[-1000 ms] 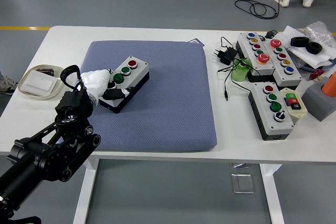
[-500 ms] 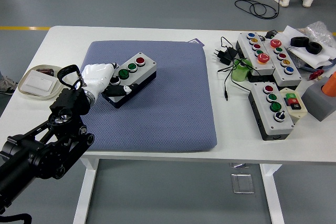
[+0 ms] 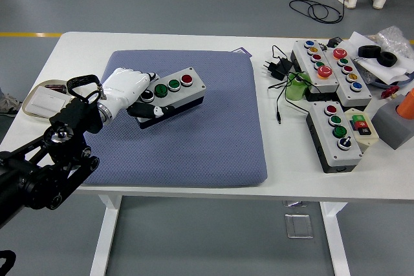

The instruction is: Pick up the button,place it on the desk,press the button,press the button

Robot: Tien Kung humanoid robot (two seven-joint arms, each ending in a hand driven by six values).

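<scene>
Your white counter [image 3: 194, 185] is carrying the blue-grey pad [image 3: 194, 127], unchanged since a second ago. Over the pad's upper left, the button box [image 3: 173, 94] is sitting further right and higher than before, its near end lifted and tilted. Your left hand [image 3: 126, 88] is curling its white fingers around the box's left end, having moved up and right with it.

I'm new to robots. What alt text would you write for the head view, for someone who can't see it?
A robot's white left hand grips one end of a grey button box with a red and two green buttons, over a blue-grey mat on a white table. More button boxes and cables lie at the right.
</scene>
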